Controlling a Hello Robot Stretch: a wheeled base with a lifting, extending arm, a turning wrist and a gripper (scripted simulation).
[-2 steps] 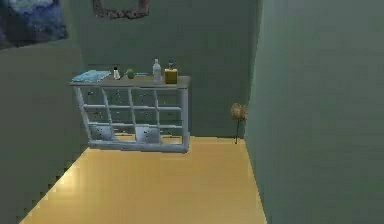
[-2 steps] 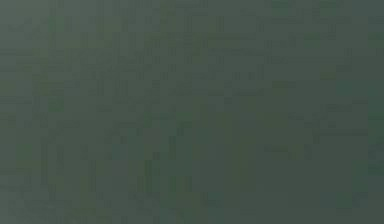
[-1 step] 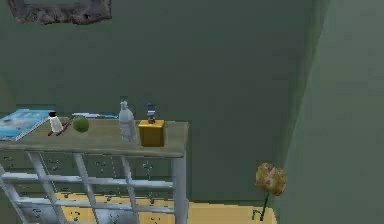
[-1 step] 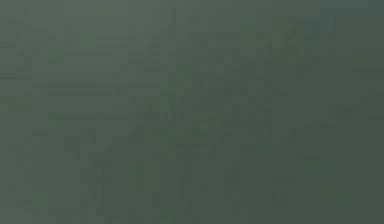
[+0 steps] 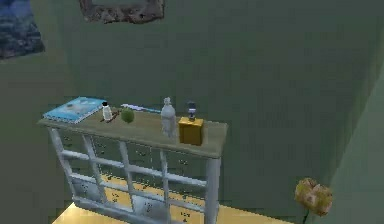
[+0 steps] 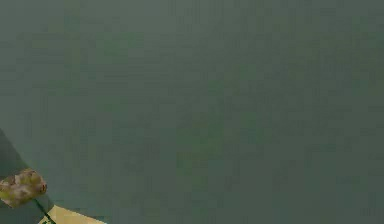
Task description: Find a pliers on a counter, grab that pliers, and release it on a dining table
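A white cabinet with a tan top (image 5: 140, 160) stands against the green wall in the forward view. On its top lie a blue book (image 5: 76, 109), a small white bottle (image 5: 107, 113), a green round thing (image 5: 128, 115), a thin dark object (image 5: 135, 107) that may be a tool, a clear bottle (image 5: 168, 118) and a yellow box (image 5: 191, 131) with a dark small item behind it.
A yellowish bunch like flowers (image 5: 313, 195) sits low at the forward view's right, and a similar bunch (image 6: 22, 186) at the arm side view's lower left. Framed pictures (image 5: 20, 28) (image 5: 122, 9) hang on the green wall (image 6: 200, 100). A strip of tan floor (image 6: 70, 215) is visible.
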